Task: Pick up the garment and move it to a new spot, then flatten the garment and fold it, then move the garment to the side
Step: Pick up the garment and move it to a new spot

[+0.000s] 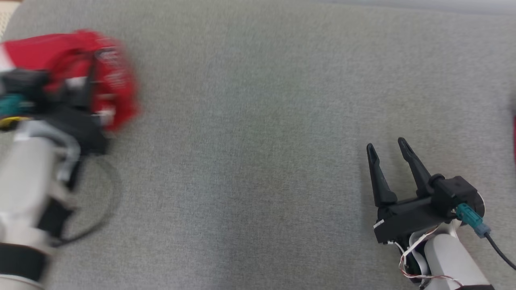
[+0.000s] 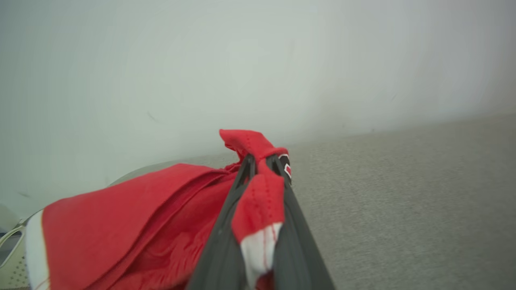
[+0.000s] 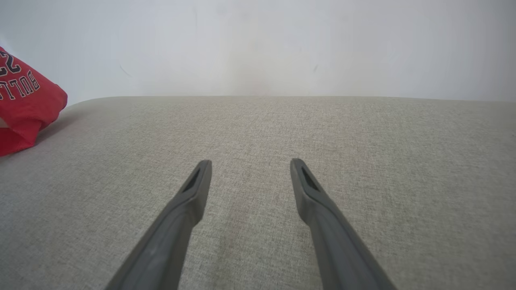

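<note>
The garment (image 1: pixel 109 76) is a red jersey with white trim and dark lettering, bunched up at the far left of the grey fabric surface (image 1: pixel 258 121). My left gripper (image 1: pixel 86 86) is shut on a fold of it; in the left wrist view the two dark fingers (image 2: pixel 225 237) pinch the red and white hem at my left gripper (image 2: pixel 264 161), with the garment (image 2: pixel 121 217) hanging to the left. My right gripper (image 1: pixel 387 147) stands open at the lower right, holding nothing. In the right wrist view my right gripper (image 3: pixel 250 163) points over bare fabric, and the garment (image 3: pixel 24 100) lies at the far left.
A pale wall (image 3: pixel 258 44) rises behind the surface's far edge. A thin red strip (image 1: pixel 514 137) shows at the right edge of the head view. A dark cable (image 1: pixel 96 209) loops beside the left forearm.
</note>
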Motion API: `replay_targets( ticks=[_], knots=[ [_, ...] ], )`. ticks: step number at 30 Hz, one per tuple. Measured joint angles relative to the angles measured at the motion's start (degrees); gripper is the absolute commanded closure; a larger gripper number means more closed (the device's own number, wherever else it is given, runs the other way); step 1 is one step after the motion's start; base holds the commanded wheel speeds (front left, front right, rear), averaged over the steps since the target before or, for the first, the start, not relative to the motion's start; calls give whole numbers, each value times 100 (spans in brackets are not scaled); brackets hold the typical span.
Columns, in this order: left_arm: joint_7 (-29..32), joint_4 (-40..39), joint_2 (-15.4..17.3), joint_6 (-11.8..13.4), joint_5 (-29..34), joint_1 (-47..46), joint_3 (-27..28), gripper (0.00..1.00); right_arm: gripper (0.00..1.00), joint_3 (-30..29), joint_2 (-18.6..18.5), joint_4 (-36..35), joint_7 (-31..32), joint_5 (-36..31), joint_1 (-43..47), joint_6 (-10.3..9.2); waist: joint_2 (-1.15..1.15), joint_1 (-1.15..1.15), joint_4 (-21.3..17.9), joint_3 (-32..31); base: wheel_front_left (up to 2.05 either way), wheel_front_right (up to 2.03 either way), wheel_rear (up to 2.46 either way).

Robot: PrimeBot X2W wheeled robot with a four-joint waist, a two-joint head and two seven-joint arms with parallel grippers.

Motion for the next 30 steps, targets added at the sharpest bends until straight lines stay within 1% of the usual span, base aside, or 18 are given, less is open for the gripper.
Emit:
replay_targets(
  ticks=[4,8,9,10,11,14,18,22,23,24,25,28,30],
  knots=[
    [-1,-556,-570,-1,40,328,-427,100,0,1,80,65,1,41,113,0,0,-1,-72,-202,0,0,0],
    [-1,-800,-1044,0,-71,631,-909,100,0,-18,149,88,0,70,119,0,0,0,-257,-334,0,0,0],
    [0,-816,-1278,-1,-166,709,-1178,100,0,-22,159,103,0,78,141,0,-1,0,-373,-385,0,0,0],
    [-1,-824,-1384,-1,-221,738,-1273,100,0,-20,163,111,1,82,148,0,0,-1,-436,-408,0,0,0],
    [-1,-824,-1384,-1,-221,738,-1273,100,0,-20,163,111,1,82,148,0,0,-1,-436,-408,0,0,0],
    [0,-868,-1577,0,-328,804,-1416,100,0,-2,201,126,0,85,189,0,0,-1,-627,-464,0,0,0],
    [-1,-1010,-1737,0,-474,890,-1630,100,0,0,249,169,0,122,204,0,-1,0,-892,-527,0,0,0],
    [-1,-1072,-1780,0,-500,944,-1782,100,0,34,298,204,0,142,214,0,0,0,-1138,-584,0,0,0],
    [-1,-1035,-1779,0,-488,964,-1803,75,0,40,301,215,1,147,220,0,0,-1,-1188,-601,0,0,0],
    [-1,-971,-1783,0,-463,1011,-1814,14,0,51,308,230,0,158,224,0,-1,0,-1235,-621,0,0,0],
    [-1,-896,-1789,-1,-455,1072,-1813,0,0,54,309,243,1,163,226,0,-1,-1,-1274,-644,0,0,0],
    [-1,-772,-1784,1,-322,1215,-1627,0,0,43,318,272,0,177,269,0,-1,0,-1337,-741,0,0,0],
    [-2,-806,-1785,55,-162,1334,-1423,0,0,29,328,288,0,177,332,0,-1,-1,-1349,-815,0,0,0]
  ],
)
